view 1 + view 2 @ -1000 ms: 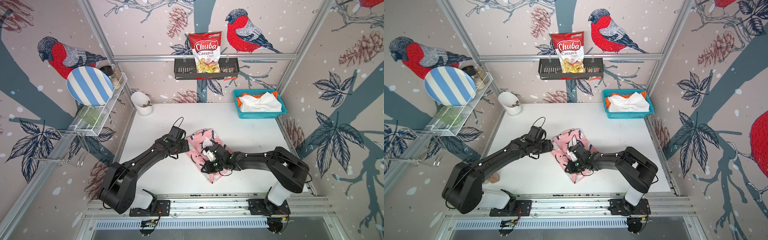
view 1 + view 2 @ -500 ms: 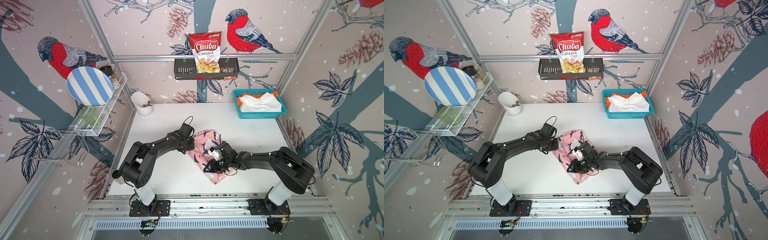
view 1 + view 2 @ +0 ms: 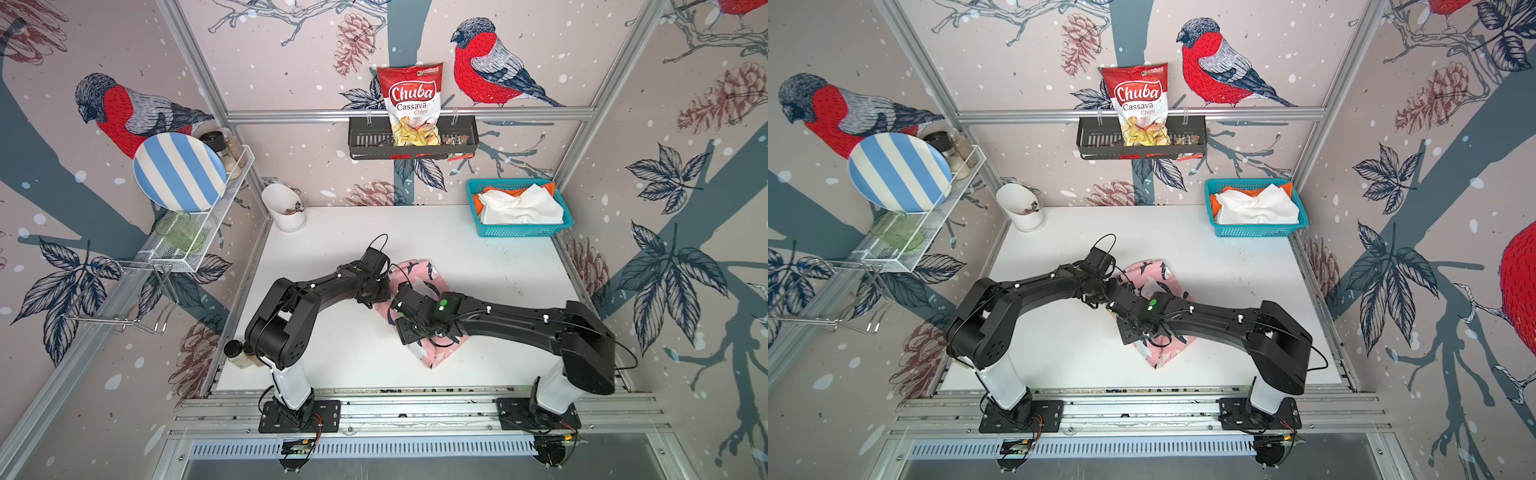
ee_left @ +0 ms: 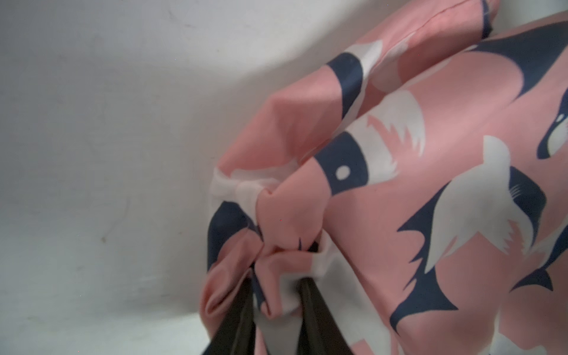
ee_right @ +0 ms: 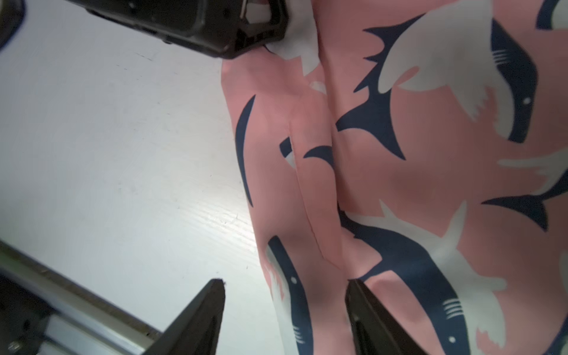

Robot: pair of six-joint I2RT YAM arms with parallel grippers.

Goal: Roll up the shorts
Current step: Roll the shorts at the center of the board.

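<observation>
1. Left wrist view: the left gripper (image 4: 276,289) pinches a bunched edge of the pink cloth shorts with navy-and-white sharks (image 4: 399,184).
2. The right gripper (image 5: 285,284) gapes wide, straddling the shorts' side edge, gripping nothing.
3. The shorts lie mid-way across the white table (image 3: 332,232).

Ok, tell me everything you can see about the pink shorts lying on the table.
The pink shorts are soft, thin-looking cloth printed with navy-and-white sharks. They lie as a broad, mostly flat piece in the middle of the white table. The left gripper is shut on a bunched fold at one edge. Further along that edge the right gripper stands open astride it, not gripping.
</observation>
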